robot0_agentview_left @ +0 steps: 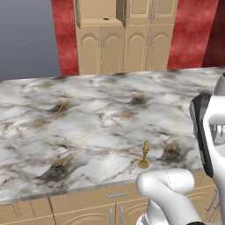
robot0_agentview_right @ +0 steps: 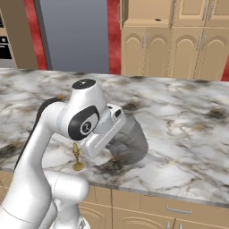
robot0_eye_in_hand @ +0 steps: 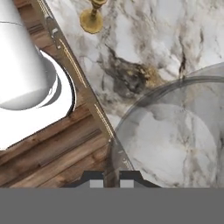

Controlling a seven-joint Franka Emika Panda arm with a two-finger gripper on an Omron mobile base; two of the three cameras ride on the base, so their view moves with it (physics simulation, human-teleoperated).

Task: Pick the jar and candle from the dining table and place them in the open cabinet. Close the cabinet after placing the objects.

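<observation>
The jar (robot0_agentview_right: pixel 130 141), a smoky-grey translucent glass cylinder, hangs tilted just above the dining table (robot0_agentview_right: pixel 179 134) near its front edge. In the hand view my gripper (robot0_eye_in_hand: pixel 111 180) is shut on the jar's (robot0_eye_in_hand: pixel 175 144) rim, one fingertip on each side of the glass wall. The candle (robot0_agentview_left: pixel 144 156), cream in a brass holder, stands upright on the marble near the front edge, a short way left of the jar (robot0_agentview_right: pixel 77 159) (robot0_eye_in_hand: pixel 92 17). Beyond the table stands the tan cabinet (robot0_agentview_left: pixel 118 44) (robot0_agentview_right: pixel 179 44), its upper left compartment (robot0_agentview_left: pixel 99 11) open.
A thin orange-gold stick (robot0_agentview_left: pixel 60 108) lies on the table's far left part. A small black object (robot0_agentview_left: pixel 105 19) sits on the open cabinet shelf. Red walls flank the cabinet. Tan drawers (robot0_agentview_right: pixel 179 210) run beneath the table's front edge, with wooden floor (robot0_eye_in_hand: pixel 52 153) below.
</observation>
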